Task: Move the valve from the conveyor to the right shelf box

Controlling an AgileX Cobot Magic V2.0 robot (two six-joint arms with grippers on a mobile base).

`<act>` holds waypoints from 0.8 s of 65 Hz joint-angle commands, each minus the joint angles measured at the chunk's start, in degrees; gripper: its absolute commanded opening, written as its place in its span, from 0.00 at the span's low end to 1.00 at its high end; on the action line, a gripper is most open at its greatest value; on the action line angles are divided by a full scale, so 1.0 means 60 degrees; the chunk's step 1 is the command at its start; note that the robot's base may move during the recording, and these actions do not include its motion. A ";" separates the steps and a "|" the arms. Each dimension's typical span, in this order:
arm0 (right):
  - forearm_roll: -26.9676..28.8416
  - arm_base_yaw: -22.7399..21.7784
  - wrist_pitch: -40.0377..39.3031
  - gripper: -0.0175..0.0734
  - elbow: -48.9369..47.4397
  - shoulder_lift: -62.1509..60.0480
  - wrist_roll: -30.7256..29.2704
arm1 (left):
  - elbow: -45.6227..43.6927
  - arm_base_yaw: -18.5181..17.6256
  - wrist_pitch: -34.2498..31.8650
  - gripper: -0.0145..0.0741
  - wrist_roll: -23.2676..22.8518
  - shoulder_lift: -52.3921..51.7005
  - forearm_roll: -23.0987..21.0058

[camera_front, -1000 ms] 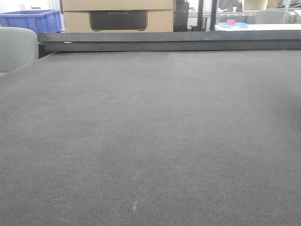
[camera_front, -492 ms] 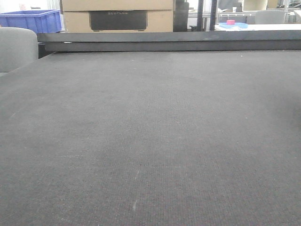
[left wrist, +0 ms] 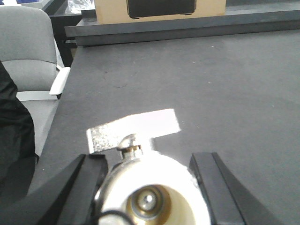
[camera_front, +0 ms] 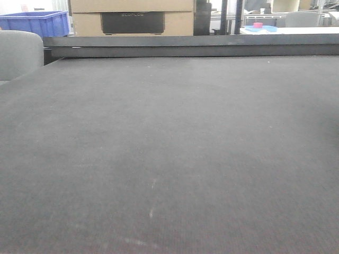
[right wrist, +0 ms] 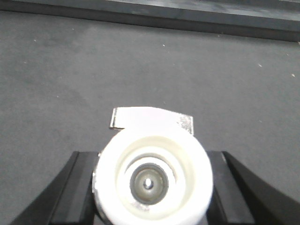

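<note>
Left gripper (left wrist: pixel 149 158): closed on a valve (left wrist: pixel 150 187), over the conveyor (camera_front: pixel 169 148) near its left edge.
Right gripper (right wrist: pixel 151 157): clamped on a second valve (right wrist: pixel 153 182), over the conveyor, short of its far rail (right wrist: pixel 150 18).
Done: both pickups, apparently.
Remaining: carrying to the shelf box, which was not visible, and release.

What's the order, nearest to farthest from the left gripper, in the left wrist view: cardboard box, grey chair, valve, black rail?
1. valve, between the left gripper's fingers.
2. grey chair, left of the conveyor.
3. black rail, along the far edge.
4. cardboard box, behind the rail.
</note>
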 commanded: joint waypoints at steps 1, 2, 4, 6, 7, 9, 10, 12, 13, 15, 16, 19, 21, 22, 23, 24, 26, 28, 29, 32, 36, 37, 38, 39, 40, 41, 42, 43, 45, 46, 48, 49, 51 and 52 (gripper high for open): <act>-0.0021 0.0014 -0.0755 0.02 -0.0170 -0.0096 -0.0044 | -0.0081 -0.0061 -0.0545 0.04 -0.0067 -0.0083 -0.0052; -0.0021 0.0014 -0.0755 0.02 -0.0170 -0.0096 -0.0044 | -0.0081 -0.0061 -0.0545 0.04 -0.0067 -0.0083 -0.0052; -0.0021 0.0014 -0.0755 0.02 -0.0170 -0.0096 -0.0044 | -0.0081 -0.0061 -0.0545 0.04 -0.0067 -0.0083 -0.0052; -0.0021 0.0014 -0.0755 0.02 -0.0170 -0.0096 -0.0044 | -0.0081 -0.0061 -0.0545 0.04 -0.0067 -0.0083 -0.0052; -0.0021 0.0014 -0.0755 0.02 -0.0170 -0.0096 -0.0044 | -0.0081 -0.0061 -0.0545 0.04 -0.0067 -0.0083 -0.0052; -0.0021 0.0014 -0.0755 0.02 -0.0170 -0.0096 -0.0044 | -0.0081 -0.0061 -0.0545 0.04 -0.0067 -0.0083 -0.0052; -0.0021 0.0014 -0.0755 0.02 -0.0170 -0.0096 -0.0044 | -0.0081 -0.0061 -0.0545 0.04 -0.0067 -0.0083 -0.0052; -0.0021 0.0014 -0.0755 0.02 -0.0170 -0.0096 -0.0044 | -0.0081 -0.0061 -0.0545 0.04 -0.0067 -0.0083 -0.0052; -0.0021 0.0014 -0.0755 0.02 -0.0170 -0.0096 -0.0044 | -0.0081 -0.0061 -0.0545 0.04 -0.0067 -0.0083 -0.0052; -0.0021 0.0014 -0.0755 0.02 -0.0170 -0.0096 -0.0044 | -0.0081 -0.0061 -0.0545 0.04 -0.0067 -0.0083 -0.0052; -0.0021 0.0014 -0.0755 0.02 -0.0170 -0.0096 -0.0044 | -0.0081 -0.0061 -0.0545 0.04 -0.0067 -0.0083 -0.0052; -0.0021 0.0014 -0.0755 0.02 -0.0170 -0.0096 -0.0044 | -0.0081 -0.0061 -0.0545 0.04 -0.0067 -0.0083 -0.0052; -0.0021 0.0014 -0.0755 0.02 -0.0170 -0.0096 -0.0044 | -0.0081 -0.0061 -0.0545 0.04 -0.0067 -0.0083 -0.0052; -0.0021 0.0014 -0.0755 0.02 -0.0170 -0.0096 -0.0044 | -0.0081 -0.0061 -0.0545 0.04 -0.0067 -0.0083 -0.0052; -0.0021 0.0014 -0.0755 0.02 -0.0170 -0.0096 -0.0044 | -0.0081 -0.0061 -0.0545 0.04 -0.0067 -0.0083 -0.0052; -0.0021 0.0014 -0.0755 0.02 -0.0170 -0.0096 -0.0044 | -0.0081 -0.0061 -0.0545 0.04 -0.0067 -0.0083 -0.0052; -0.0021 0.0014 -0.0755 0.02 -0.0170 -0.0096 -0.0044 | -0.0081 -0.0061 -0.0545 0.04 -0.0067 -0.0083 -0.0052; -0.0021 0.0014 -0.0755 0.02 -0.0170 -0.0096 -0.0044 | -0.0081 -0.0061 -0.0545 0.04 -0.0067 -0.0083 -0.0052; -0.0021 0.0014 -0.0755 0.02 -0.0170 -0.0096 -0.0044 | -0.0081 -0.0061 -0.0545 0.04 -0.0067 -0.0083 -0.0052; -0.0021 0.0014 -0.0755 0.02 -0.0170 -0.0096 -0.0044 | -0.0081 -0.0061 -0.0545 0.04 -0.0067 -0.0083 -0.0052; -0.0021 0.0014 -0.0755 0.02 -0.0170 -0.0096 -0.0044 | -0.0081 -0.0061 -0.0545 0.04 -0.0067 -0.0083 -0.0052; -0.0021 0.0014 -0.0755 0.02 -0.0170 -0.0096 -0.0044 | -0.0081 -0.0061 -0.0545 0.04 -0.0067 -0.0083 -0.0052; -0.0021 0.0014 -0.0755 0.02 -0.0170 -0.0096 -0.0044 | -0.0081 -0.0061 -0.0545 0.04 -0.0067 -0.0083 -0.0052; -0.0021 0.0014 -0.0755 0.02 -0.0170 -0.0096 -0.0044 | -0.0081 -0.0061 -0.0545 0.04 -0.0067 -0.0083 -0.0052; -0.0021 0.0014 -0.0755 0.02 -0.0170 -0.0096 -0.0044 | -0.0081 -0.0061 -0.0545 0.04 -0.0067 -0.0083 -0.0052; -0.0021 0.0014 -0.0755 0.02 -0.0170 -0.0096 -0.0044 | -0.0081 -0.0061 -0.0545 0.04 -0.0067 -0.0083 -0.0052; -0.0021 0.0014 -0.0755 0.02 -0.0170 -0.0096 -0.0044 | -0.0081 -0.0061 -0.0545 0.04 -0.0067 -0.0083 -0.0052; -0.0021 0.0014 -0.0755 0.02 -0.0170 -0.0096 -0.0044 | -0.0081 -0.0061 -0.0545 0.04 -0.0067 -0.0083 -0.0052; -0.0021 0.0014 -0.0755 0.02 -0.0170 -0.0096 -0.0044 | -0.0081 -0.0061 -0.0545 0.04 -0.0067 -0.0083 -0.0052; -0.0021 0.0014 -0.0755 0.02 -0.0170 -0.0096 -0.0044 | -0.0081 -0.0061 -0.0545 0.04 -0.0067 -0.0083 -0.0052; -0.0021 0.0014 -0.0755 0.02 -0.0170 -0.0096 -0.0044 | -0.0081 -0.0061 -0.0545 0.04 -0.0067 -0.0083 -0.0052; -0.0021 0.0014 -0.0755 0.02 -0.0170 -0.0096 -0.0044 | -0.0081 -0.0061 -0.0545 0.04 -0.0067 -0.0083 -0.0052; -0.0021 0.0014 -0.0755 0.02 -0.0170 -0.0096 -0.0044 | -0.0081 -0.0061 -0.0545 0.04 -0.0067 -0.0083 -0.0052; -0.0021 0.0014 -0.0755 0.02 -0.0170 -0.0096 -0.0044 | -0.0081 -0.0061 -0.0545 0.04 -0.0067 -0.0083 -0.0052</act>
